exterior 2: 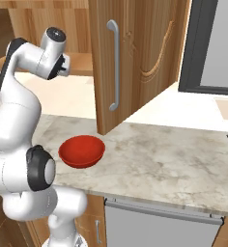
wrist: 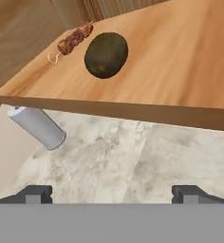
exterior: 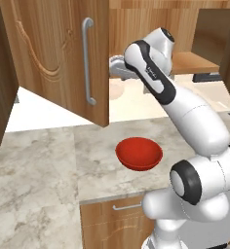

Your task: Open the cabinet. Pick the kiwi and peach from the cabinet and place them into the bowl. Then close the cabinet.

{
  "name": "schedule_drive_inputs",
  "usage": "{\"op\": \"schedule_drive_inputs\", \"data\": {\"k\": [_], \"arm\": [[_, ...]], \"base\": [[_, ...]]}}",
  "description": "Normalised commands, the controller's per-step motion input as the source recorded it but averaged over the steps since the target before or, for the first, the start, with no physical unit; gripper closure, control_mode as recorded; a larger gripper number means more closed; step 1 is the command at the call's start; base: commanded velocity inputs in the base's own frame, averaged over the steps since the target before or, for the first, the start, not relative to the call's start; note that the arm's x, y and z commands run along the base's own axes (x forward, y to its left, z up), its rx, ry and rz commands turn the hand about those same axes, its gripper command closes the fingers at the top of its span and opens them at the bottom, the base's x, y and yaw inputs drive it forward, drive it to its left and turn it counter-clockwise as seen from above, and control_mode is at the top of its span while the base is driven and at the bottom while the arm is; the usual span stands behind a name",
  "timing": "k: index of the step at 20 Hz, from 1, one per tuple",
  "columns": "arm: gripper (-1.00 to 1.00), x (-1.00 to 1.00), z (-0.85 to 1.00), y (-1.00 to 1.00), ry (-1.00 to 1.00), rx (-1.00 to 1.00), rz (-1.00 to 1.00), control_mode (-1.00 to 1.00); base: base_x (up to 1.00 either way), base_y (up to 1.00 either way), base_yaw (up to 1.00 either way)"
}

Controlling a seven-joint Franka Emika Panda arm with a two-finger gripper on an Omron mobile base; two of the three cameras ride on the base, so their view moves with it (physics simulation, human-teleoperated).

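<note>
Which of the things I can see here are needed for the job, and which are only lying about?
Needed for the job:
cabinet, doors already open
kiwi, on the cabinet shelf
bowl, red, on the counter, nothing in it
gripper, jaws open, holding nothing

Only lying about:
meat skewer, beside the kiwi
grey can, upright on the counter

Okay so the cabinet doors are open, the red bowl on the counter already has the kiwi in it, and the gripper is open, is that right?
Not quite. The bowl is empty; the hand view shows the kiwi lying on the cabinet shelf beside a skewer. The doors are open, the bowl sits on the counter, and the gripper is open.
</note>
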Motion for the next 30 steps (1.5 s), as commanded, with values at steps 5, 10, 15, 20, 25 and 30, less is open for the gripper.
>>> {"op": "schedule_drive_inputs", "data": {"k": [5,10,15,20,25,30], "arm": [[-1.0,0.32,0.0,-0.44,0.08,-0.03,-0.2,-1.0],[-1.0,0.1,0.0,-0.41,0.01,-0.05,-0.21,-1.0],[-1.0,0.0,-0.06,-0.36,0.0,-0.08,-0.24,-1.0],[-1.0,0.01,-0.13,-0.36,0.0,-0.09,-0.24,-1.0],[-1.0,0.15,-0.03,-0.4,0.0,-0.07,-0.23,-1.0],[-1.0,0.17,0.0,-0.42,0.02,-0.06,-0.2,-1.0]], "base": [[0.0,0.0,0.0],[0.0,0.0,0.0],[0.0,0.0,0.0],[0.0,0.0,0.0],[0.0,0.0,0.0],[0.0,0.0,0.0]]}}
